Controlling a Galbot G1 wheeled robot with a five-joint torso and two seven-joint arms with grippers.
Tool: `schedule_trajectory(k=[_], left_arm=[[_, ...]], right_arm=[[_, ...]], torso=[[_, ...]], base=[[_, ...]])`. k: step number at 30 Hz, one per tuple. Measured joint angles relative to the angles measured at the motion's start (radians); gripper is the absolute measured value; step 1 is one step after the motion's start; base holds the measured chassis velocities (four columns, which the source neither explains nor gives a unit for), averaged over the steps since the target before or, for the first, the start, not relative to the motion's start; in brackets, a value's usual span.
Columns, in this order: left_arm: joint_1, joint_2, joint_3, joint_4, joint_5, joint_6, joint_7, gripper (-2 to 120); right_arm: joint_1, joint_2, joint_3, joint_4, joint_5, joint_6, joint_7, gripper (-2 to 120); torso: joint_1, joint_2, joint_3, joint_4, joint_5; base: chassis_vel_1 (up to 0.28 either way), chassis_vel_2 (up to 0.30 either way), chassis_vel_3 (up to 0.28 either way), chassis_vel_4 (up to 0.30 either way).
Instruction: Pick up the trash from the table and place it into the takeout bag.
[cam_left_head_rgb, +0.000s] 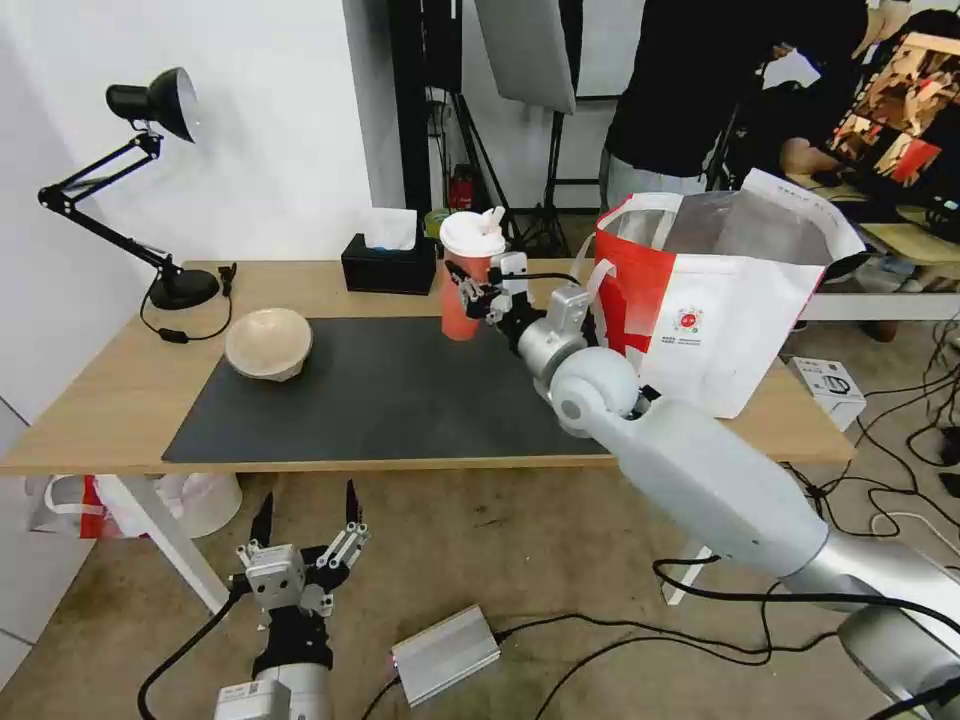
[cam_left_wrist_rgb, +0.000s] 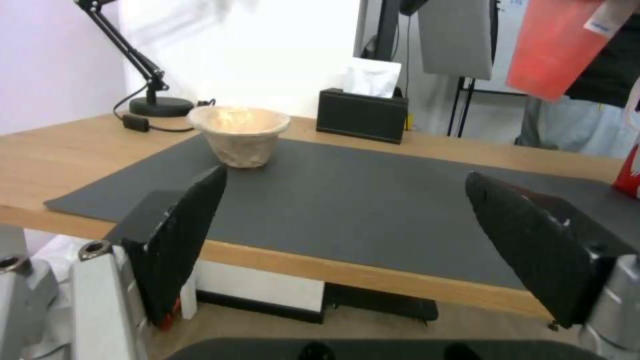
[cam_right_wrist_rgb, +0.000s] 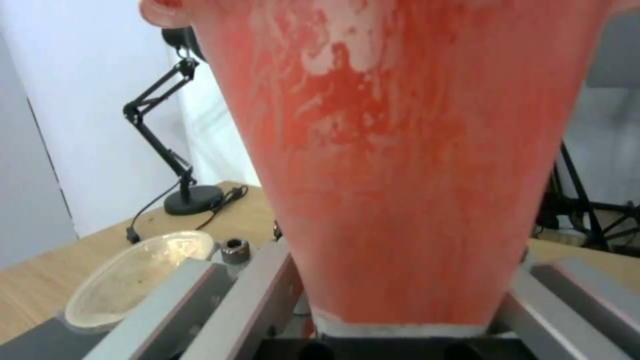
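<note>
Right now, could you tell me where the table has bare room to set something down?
The dark mat is bare between the pulp bowl and the takeout bag. Bare wood lies nearer than the lamp. It is crowded at the back, where the right claw holds the red cup beside the tissue box.

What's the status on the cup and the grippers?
Right gripper shut on red cup, lifted off mat. Left gripper open, parked in front of table. Takeout bag open; path clear.
</note>
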Motion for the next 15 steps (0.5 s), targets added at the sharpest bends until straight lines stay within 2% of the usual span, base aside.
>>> schedule_trajectory(k=[15], left_arm=[[-0.006,0.000,0.006,0.008,0.001,-0.001,0.000,95]], right_arm=[[0.003,-0.057,0.065,0.066,0.054,-0.025,0.014,13]], torso=[[0.000,0.000,0.000,0.0001,-0.0001]], base=[[0.000,0.000,0.000,0.000]])
